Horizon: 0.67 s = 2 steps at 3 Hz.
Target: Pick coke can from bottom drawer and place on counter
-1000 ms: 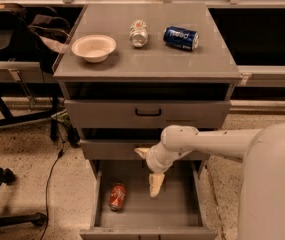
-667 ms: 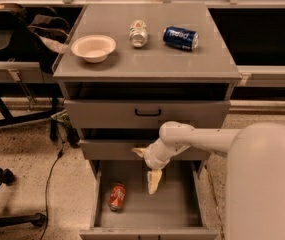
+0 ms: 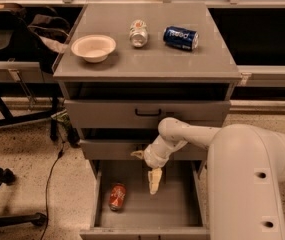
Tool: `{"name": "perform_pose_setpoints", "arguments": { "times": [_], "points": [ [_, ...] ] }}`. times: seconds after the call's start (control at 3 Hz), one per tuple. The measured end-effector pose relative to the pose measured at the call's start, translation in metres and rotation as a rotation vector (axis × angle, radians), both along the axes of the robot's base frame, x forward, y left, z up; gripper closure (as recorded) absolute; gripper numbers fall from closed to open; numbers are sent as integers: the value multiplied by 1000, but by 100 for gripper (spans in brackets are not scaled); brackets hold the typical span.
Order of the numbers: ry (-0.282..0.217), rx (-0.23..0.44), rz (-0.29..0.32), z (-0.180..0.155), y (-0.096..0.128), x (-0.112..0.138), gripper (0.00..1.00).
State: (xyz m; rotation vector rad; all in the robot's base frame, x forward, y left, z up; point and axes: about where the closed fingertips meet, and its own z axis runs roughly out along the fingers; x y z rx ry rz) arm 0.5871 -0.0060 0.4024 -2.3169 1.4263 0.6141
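- Grey metal makes up the whole cabinet in my one camera view: the counter (image 3: 147, 61) on top, the top drawer (image 3: 107, 115) with its black handle, the middle drawer (image 3: 109, 149), and the bottom drawer (image 3: 179, 211) pulled out toward the camera.
- On the counter a white bowl (image 3: 93, 47) sits at the left. A silver-white can (image 3: 138, 33) lies on its side near the back middle, and a blue Pepsi can (image 3: 180, 37) lies on its side to the right of it. All three are apart from one another.
- The coke can (image 3: 117, 196) lies on its side on the plain floor of the bottom drawer, close to the left wall.
- My end effector (image 3: 143, 173) hangs over the bottom drawer, just in front of the middle drawer's face. It is to the right of the coke can and clear of it.
- Its two cream fingers (image 3: 155, 180) are spread wide and hold nothing; one points left, the other points down toward the drawer floor.
- My white arm (image 3: 197, 134) reaches in from the lower right, across the front of the middle drawer.
- A black cable (image 3: 48, 184) trails over the speckled floor left of the cabinet.
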Motion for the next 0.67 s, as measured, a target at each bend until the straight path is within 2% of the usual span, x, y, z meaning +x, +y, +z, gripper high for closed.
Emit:
{"name": "perform_pose_setpoints", "arguments": {
  "times": [0.67],
  "points": [
    [-3,5,-3,-2,1,-3,0]
  ]
}}
